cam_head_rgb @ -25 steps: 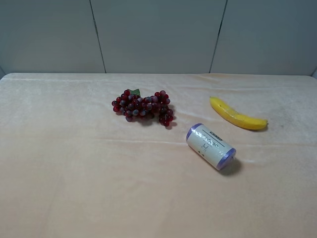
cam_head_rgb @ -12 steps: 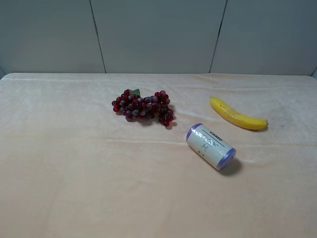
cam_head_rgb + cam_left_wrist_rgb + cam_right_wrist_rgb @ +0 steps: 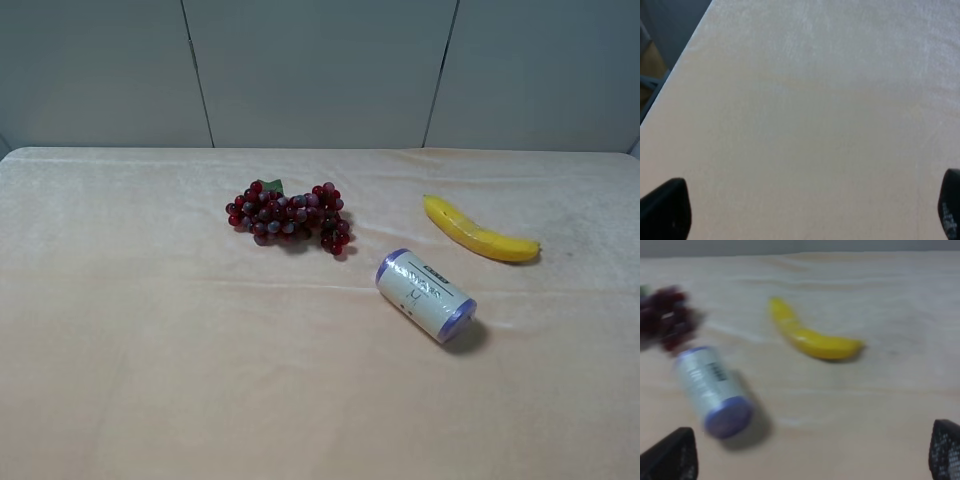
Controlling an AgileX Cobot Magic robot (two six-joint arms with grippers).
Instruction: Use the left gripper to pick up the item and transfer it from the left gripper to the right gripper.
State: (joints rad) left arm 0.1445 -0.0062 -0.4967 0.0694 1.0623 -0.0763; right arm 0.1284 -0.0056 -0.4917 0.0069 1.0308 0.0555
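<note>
The item (image 3: pixel 425 296), a cream-labelled roll with dark print and purple ends, lies on its side on the beige tablecloth, right of centre in the high view. It also shows blurred in the right wrist view (image 3: pixel 712 390). Neither arm appears in the high view. The left gripper (image 3: pixel 805 212) is open, with its two black fingertips at the frame's corners over bare cloth. The right gripper (image 3: pixel 812 452) is open, with its fingertips wide apart; the item lies ahead of it and to one side.
A red grape bunch (image 3: pixel 288 216) lies behind the item toward the centre. A yellow banana (image 3: pixel 478 232) lies behind it on the right, also in the right wrist view (image 3: pixel 812 337). The table's edge (image 3: pixel 675 75) shows in the left wrist view.
</note>
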